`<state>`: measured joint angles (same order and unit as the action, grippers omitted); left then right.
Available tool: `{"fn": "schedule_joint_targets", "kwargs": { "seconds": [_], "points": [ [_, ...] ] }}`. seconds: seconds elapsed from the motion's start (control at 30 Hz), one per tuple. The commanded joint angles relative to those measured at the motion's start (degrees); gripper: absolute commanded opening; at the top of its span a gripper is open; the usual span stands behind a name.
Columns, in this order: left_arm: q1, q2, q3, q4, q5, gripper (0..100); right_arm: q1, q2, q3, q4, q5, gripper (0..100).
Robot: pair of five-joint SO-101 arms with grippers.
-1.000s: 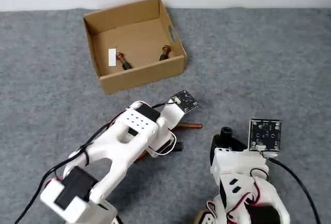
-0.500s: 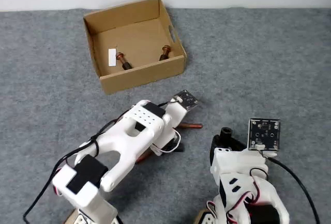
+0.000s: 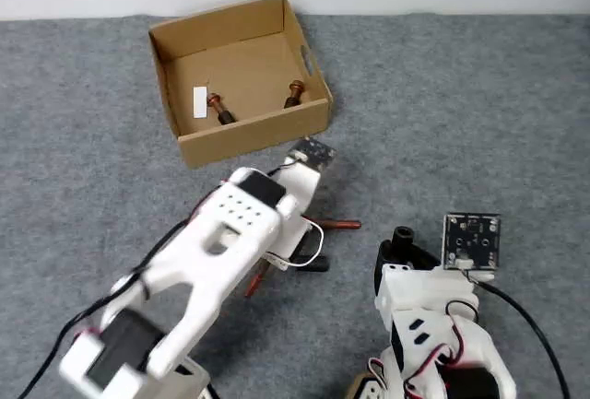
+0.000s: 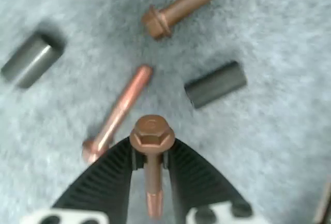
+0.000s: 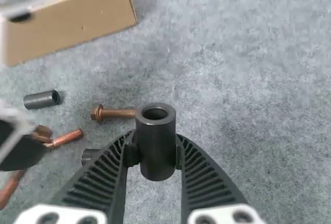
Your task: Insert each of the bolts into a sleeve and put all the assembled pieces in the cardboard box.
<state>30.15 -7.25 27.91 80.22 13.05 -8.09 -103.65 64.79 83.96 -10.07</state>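
Left tool [image 4: 151, 150]: pinching the held bolt [image 4: 152, 168] just under its hex head, both jaws pressed against the copper shank, above the surface [image 3: 479, 104].
Right tool [image 5: 155, 149]: clamped around the held sleeve [image 5: 155, 131], a dark tube standing upright with its open bore towards the wrist camera.
Loose bolts: the first loose bolt [image 4: 192, 2] and the second loose bolt [image 4: 118, 114] lie flat on the surface beneath the left tool, apart from each other.
Loose sleeves: the first loose sleeve [image 4: 32, 59] and the second loose sleeve [image 4: 215, 84] lie on their sides, one to each side of the second loose bolt, touching neither bolt.
Cardboard box [image 3: 241, 134]: open-topped, at the far side of the surface, well apart from the right tool.
Box contents: the first assembled piece [image 3: 219, 109] and the second assembled piece [image 3: 294, 93] lie on the box floor, apart from each other.
Surface: grey, carpet-like.
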Motion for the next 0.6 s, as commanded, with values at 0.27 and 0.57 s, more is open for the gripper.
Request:
{"fn": "schedule_joint_targets", "kwargs": {
  "seconds": [0.27, 0.57],
  "points": [
    [-0.2, -40.9, 14.5, -3.9, 2.4, 0, -14.4, -0.1, -1.8, -0.8, 0.7, 0.8],
    [-0.2, -81.5, 39.0, -14.9, 10.5, 0, -23.0, 0.0, -0.5, -1.3, 3.1, 0.8]
  ]
}}
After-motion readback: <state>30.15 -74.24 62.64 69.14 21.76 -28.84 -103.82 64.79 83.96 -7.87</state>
